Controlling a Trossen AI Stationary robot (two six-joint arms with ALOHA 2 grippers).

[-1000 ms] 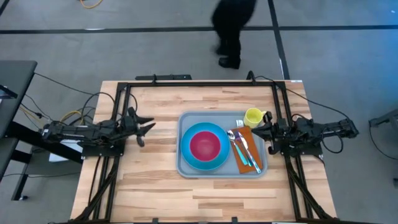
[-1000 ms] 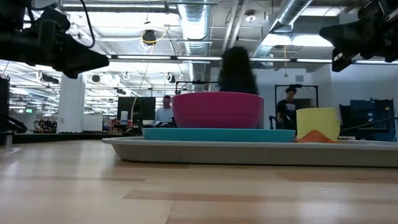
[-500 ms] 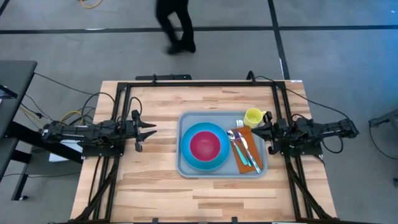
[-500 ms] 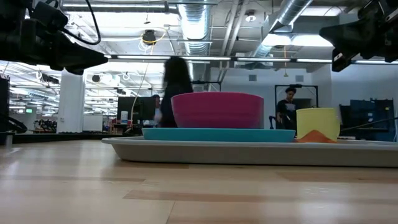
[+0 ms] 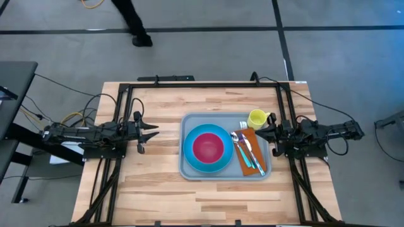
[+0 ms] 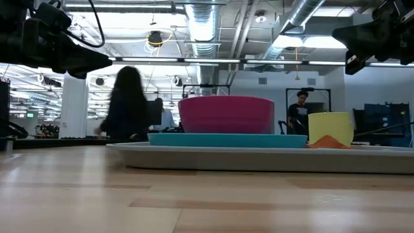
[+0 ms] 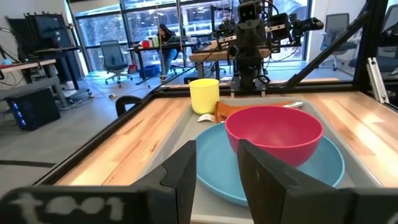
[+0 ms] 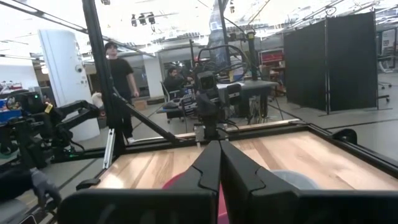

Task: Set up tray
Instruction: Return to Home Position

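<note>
Setup looks finished. Left gripper point(image 5: 146, 130) hangs at the worktop's left edge, fingers a little apart, empty. The tray point(image 5: 188, 171) sits right of centre, bearing blue plate point(image 5: 218, 167), red bowl point(image 5: 208, 146), yellow cup point(image 5: 257, 118) and cutlery point(image 5: 249, 150) on the napkin point(image 5: 245, 169). Right gripper point(image 5: 261, 131) hovers at the right edge, fingers pressed together, holding nothing; only parking seems left.

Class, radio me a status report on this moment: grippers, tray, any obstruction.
Left gripper open, left of tray, apart. Right gripper shut, beside yellow cup. Tray set: red bowl on blue plate, cutlery on brown napkin. Nothing blocking.
</note>
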